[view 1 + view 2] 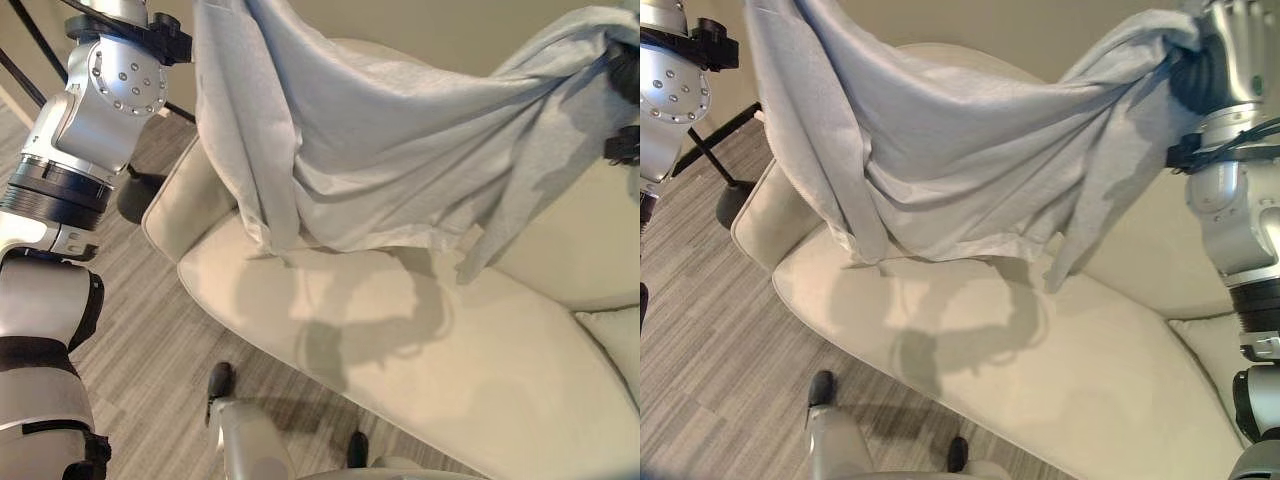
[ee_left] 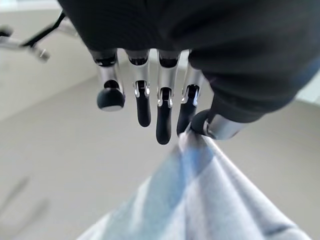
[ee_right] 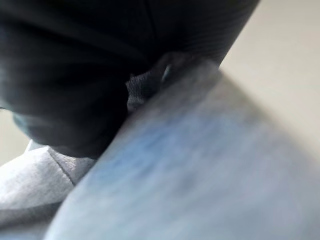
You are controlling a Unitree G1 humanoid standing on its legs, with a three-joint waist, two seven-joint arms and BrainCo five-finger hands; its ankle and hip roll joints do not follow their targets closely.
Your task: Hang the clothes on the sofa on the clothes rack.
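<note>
A light grey-blue garment (image 1: 400,150) hangs spread between my two raised hands, above the cream sofa (image 1: 420,340). Its lower edge dangles just over the seat. My left hand (image 2: 165,105) pinches one bunched corner of the garment (image 2: 210,200) between thumb and a finger, while the other fingers hang loosely. My right hand (image 1: 1205,75) is up at the right. The other end of the garment (image 3: 200,165) is gathered against its dark cover and draped over it. Black legs of the clothes rack (image 1: 710,150) stand on the floor to the left of the sofa.
The sofa's rounded arm (image 1: 175,205) lies under the garment's left side. A cream cushion (image 1: 615,340) sits at the sofa's right end. Grey wood-look floor (image 1: 160,330) runs in front and to the left, and a beige wall (image 1: 1040,30) rises behind.
</note>
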